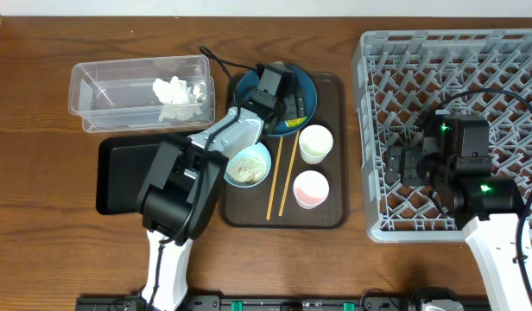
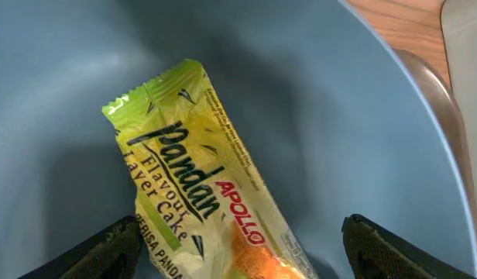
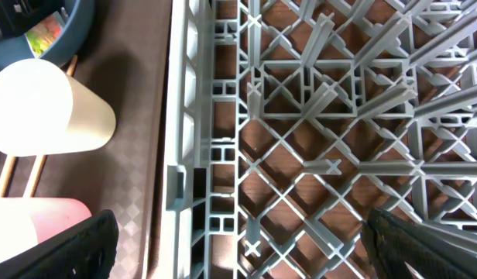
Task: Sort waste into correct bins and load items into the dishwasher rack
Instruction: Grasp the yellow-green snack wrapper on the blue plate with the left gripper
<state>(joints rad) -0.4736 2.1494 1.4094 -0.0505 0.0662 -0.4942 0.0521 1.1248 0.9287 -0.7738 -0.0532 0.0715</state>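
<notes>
- Pickup step in hand: left gripper (image 2: 242, 252) wide open, empty, straddling snack wrapper (image 2: 200, 178) on plate (image 1: 307, 91), at 12 o'clock.
- Next, likely: lower, close, carry to clear box (image 1: 102, 95) at 10 o'clock.
- Print on snack wrapper legible only from left wrist, not overhead.
- Right gripper (image 1: 395, 164) wide open, empty, above rack (image 1: 508, 69), 3 o'clock.

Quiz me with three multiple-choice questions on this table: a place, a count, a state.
1. Where is the crumpled tissue? A) clear box B) black tray C) rack
2. How many cups stand on the brown tray? A) one B) two C) three
3. The left gripper over the wrapper is: A) open B) shut on the wrapper C) shut on a cup

Answers: A, the tissue lies inside the box; B, one green, one pink; A, its fingers stand wide apart either side of the wrapper.
</notes>
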